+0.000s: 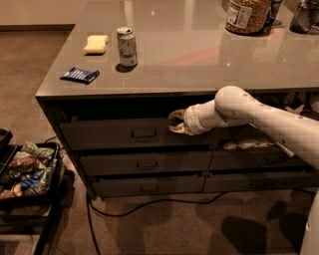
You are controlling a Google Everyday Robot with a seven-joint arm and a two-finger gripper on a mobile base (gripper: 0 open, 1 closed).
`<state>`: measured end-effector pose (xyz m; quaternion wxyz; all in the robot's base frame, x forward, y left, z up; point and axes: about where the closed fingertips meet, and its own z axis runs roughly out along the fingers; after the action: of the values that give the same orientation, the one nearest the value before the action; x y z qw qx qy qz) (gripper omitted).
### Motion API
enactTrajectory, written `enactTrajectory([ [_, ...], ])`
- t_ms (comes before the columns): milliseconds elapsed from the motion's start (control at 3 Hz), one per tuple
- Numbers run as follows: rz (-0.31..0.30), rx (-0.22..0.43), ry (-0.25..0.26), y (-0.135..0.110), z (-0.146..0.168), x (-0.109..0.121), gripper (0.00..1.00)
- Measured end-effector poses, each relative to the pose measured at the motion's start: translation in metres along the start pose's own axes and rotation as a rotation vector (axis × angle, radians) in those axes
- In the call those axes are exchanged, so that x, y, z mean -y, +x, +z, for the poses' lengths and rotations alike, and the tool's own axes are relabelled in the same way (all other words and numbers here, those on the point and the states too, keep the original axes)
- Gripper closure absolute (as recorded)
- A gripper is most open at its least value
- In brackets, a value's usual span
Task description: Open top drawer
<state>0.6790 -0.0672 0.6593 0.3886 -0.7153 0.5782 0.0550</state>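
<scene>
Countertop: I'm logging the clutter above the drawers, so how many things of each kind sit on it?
Yellow sponge: 1
Drink can: 1
Blue packet: 1
Jar: 1
Dark object cut by the right edge: 1
Dark cup behind the jar: 1
Total: 6
The gripper, fingers shut, is below the countertop at the top drawer, right of its pull.

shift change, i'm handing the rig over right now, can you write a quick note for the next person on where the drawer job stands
Gripper: shut on the front edge of the top drawer, just right of its pull.
Top drawer: under the counter edge. None of its inside shows, but it is already partly open.
Done: approach to the drawer front.
Left: keep drawing the drawer out.
</scene>
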Motion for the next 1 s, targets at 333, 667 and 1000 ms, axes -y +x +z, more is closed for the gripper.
enactTrajectory([
  [333,0.013,0.008,-0.019,-0.002,-0.002,-0.010,1.00],
  [667,0.014,0.008,-0.019,-0.004,-0.005,-0.008,1.00],
  [1000,0.032,0.021,-0.042,-0.008,-0.007,-0.020,1.00],
])
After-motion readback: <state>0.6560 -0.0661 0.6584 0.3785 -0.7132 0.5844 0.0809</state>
